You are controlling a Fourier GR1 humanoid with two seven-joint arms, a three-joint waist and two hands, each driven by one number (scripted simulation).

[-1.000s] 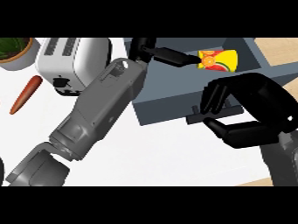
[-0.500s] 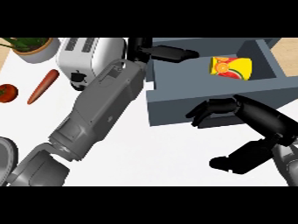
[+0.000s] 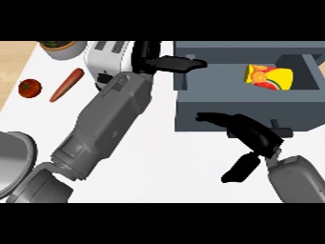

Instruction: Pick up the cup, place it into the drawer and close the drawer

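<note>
The right hand lies against the front panel of the drawer, its fingers stretched out fairly straight along the panel toward the left and the thumb hanging down over the counter; it holds nothing. The left hand reaches far forward, fingers extended and flat near the drawer's back-left corner, also holding nothing.

Inside the drawer, the cup, yellow with a fruit print, lies on its side in the right part of the compartment, apart from both hands. So the pick and the placing look done. The drawer stands pulled out, so closing it is what remains, and the right hand seems placed to push the front panel inward.

To the left on the counter sit a toaster, a carrot and a tomato, all well apart from the drawer.
</note>
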